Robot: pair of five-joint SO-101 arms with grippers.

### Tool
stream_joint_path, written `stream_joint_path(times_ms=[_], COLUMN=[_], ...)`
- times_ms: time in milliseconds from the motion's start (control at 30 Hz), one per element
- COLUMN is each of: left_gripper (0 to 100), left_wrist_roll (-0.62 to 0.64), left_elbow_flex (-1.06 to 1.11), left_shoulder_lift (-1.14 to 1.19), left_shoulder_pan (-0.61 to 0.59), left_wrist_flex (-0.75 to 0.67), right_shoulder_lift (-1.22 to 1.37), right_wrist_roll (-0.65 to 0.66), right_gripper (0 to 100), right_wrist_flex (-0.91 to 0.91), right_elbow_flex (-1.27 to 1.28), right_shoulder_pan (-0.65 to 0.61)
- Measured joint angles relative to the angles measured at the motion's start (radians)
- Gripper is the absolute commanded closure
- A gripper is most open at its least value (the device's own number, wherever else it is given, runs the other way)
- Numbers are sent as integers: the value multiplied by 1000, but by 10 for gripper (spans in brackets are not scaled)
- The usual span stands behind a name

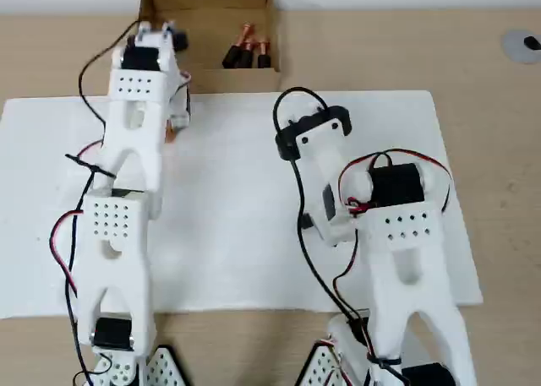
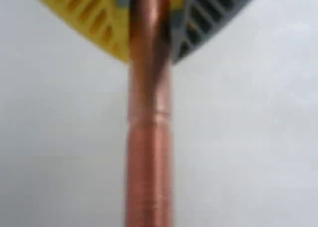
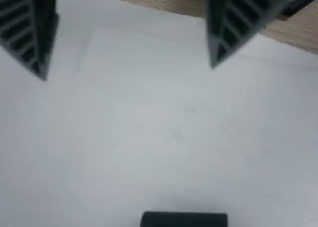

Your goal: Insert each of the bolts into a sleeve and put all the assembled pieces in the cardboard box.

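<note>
A copper bolt is pinched between the yellow and dark fingers of my left gripper (image 2: 149, 53), which is shut on it over the white sheet. From above, the left gripper (image 1: 173, 120) sits just in front of the cardboard box (image 1: 237, 80), and a bit of copper (image 1: 172, 133) shows beneath it. Inside the box lie copper pieces (image 1: 247, 53). My right gripper (image 3: 126, 73) hangs open above the white sheet with nothing between its dark fingers (image 3: 233, 28); its arm (image 1: 317, 141) stands at the sheet's middle right.
The white sheet (image 1: 237, 234) covers most of the wooden table (image 1: 490, 133). A grey disc (image 1: 520, 45) lies at the far right corner. Black and red cables (image 1: 300, 225) run along both arms.
</note>
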Motion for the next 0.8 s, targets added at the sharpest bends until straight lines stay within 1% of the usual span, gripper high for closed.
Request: stream_joint_path(times_ms=[133, 267, 400, 500, 600, 667, 800], left_gripper=[995, 994, 994, 993, 993, 993, 993], left_wrist_roll=[-267, -542, -850, -1043, -1145, -1168, -1181], left_elbow_flex=[38, 203, 516, 850, 1163, 1313, 1401], left_shoulder_lift=[-190, -433, -721, -964, -1181, -1280, -1329], left_shoulder_pan=[0, 18, 57, 110, 150, 152, 153], left_wrist_flex=[0, 3, 5, 3, 5, 8, 6], right_shoulder_lift=[0, 0, 0, 0, 0, 0, 0], right_wrist_roll=[0, 0, 0, 0, 0, 0, 0], right_gripper=[749, 749, 749, 749, 749, 749, 749], right_wrist_flex=[0, 0, 0, 0, 0, 0, 0], right_elbow_flex=[0, 0, 0, 0, 0, 0, 0], right_shoulder_pan=[0, 0, 0, 0, 0, 0, 0])
